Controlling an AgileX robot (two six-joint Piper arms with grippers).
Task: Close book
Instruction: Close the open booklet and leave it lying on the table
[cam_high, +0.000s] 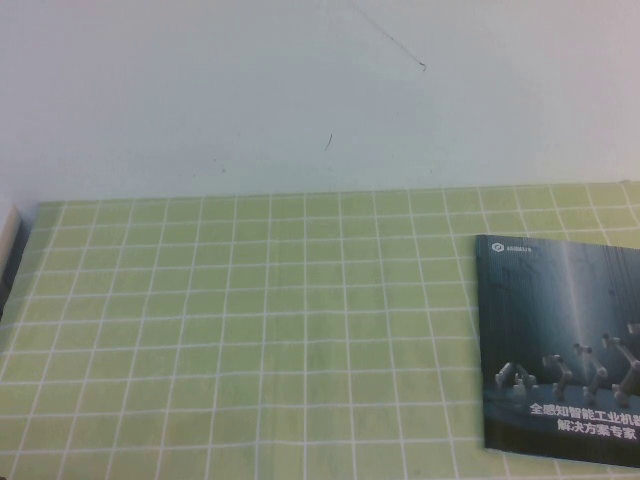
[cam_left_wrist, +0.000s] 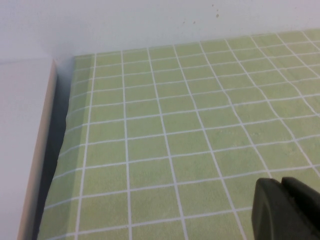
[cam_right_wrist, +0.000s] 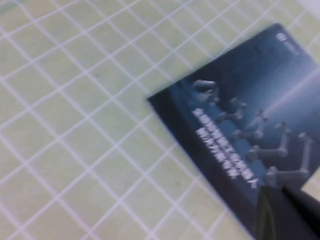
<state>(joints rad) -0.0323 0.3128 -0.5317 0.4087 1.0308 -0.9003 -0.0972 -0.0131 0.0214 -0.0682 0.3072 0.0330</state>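
Item: book (cam_high: 560, 350). It was recorded in the lower right of the high view, laid flat on the desk and cut off by the right edge of the frame. It was found shut, front cover turned upward. The cover was dark blue, printed with a row of pale robot arms and two lines of white characters beneath them. In the right wrist view the same cover (cam_right_wrist: 250, 115) was shown blurred, one corner lying on the cloth.

Item: desk, spread with a light green cloth (cam_high: 250, 330) ruled in a white grid. The cloth was seen across the lower half of the high view. A plain white wall (cam_high: 300, 90) was noted behind it, filling the upper half.

Item: white block (cam_high: 8, 235), noted at the left edge of the high view, just beside the cloth. In the left wrist view it (cam_left_wrist: 25, 150) was seen as a pale slab bordering the cloth.

Item: left pincer (cam_left_wrist: 281, 182). It was seen in its wrist view only, held over bare cloth, well apart from the book. It was clenched on nothing, its two dark parts pressed together along a thin seam.

Item: right pincer (cam_right_wrist: 285, 192). It was seen in its wrist view only, as a dark blurred shape over the book's cover near one edge. Whether it was released or clenched could not be told.
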